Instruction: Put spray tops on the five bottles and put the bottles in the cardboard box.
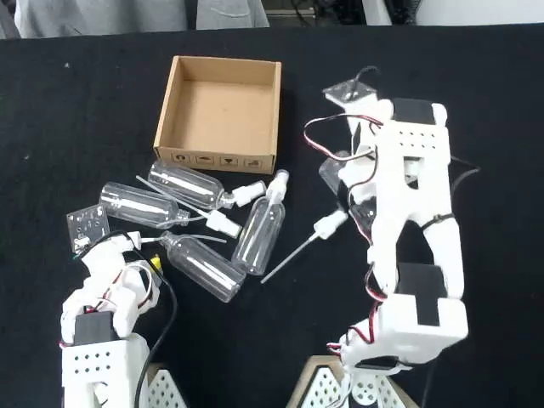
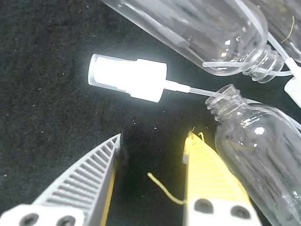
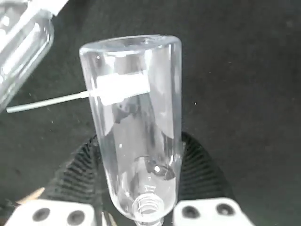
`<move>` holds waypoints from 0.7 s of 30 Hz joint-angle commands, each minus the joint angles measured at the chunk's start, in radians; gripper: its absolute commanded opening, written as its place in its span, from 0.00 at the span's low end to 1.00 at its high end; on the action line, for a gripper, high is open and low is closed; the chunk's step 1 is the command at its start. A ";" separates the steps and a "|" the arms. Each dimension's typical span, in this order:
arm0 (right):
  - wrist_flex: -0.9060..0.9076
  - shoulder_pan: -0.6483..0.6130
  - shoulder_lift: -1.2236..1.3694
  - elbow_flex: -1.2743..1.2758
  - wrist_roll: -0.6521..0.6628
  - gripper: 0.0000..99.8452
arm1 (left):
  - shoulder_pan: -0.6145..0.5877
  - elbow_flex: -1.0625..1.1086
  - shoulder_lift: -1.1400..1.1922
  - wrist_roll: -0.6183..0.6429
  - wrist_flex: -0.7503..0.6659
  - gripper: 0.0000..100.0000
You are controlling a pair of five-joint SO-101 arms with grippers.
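Right gripper (image 3: 141,160) pinching held bottle (image 3: 136,117) near neck, probably steadying threads for capping. Left gripper (image 2: 154,139) part open, hovering beside spray top (image 2: 128,79), likely lining up grab. Loose bottles (image 1: 200,268) lying at 6 o'clock of cardboard box (image 1: 217,158), awaiting tops.

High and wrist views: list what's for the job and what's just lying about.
Job: open brown cardboard box; four clear plastic bottles; fifth bottle in the right gripper; white spray tops with tubes.
Lying about: black table cloth.

Clear bottles (image 1: 204,266), loose spray tops (image 1: 330,223) lie nr open cardboard box (image 1: 217,159).
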 commanded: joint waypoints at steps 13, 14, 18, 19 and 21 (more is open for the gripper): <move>0.011 0.173 -0.081 -0.054 -0.585 0.03 | -0.008 0.025 -0.012 -0.002 0.005 0.20; 0.011 0.195 -0.082 -0.054 -0.600 0.03 | -0.008 0.025 -0.012 -0.002 0.005 0.20; 0.011 0.261 -0.082 -0.061 -0.609 0.03 | -0.008 0.025 -0.012 -0.002 0.005 0.20; 0.012 0.270 -0.082 -0.064 -0.611 0.03 | -0.008 0.025 -0.012 -0.002 0.005 0.20; 0.018 0.272 -0.088 -0.064 -0.611 0.03 | -0.008 0.025 -0.012 -0.002 0.005 0.20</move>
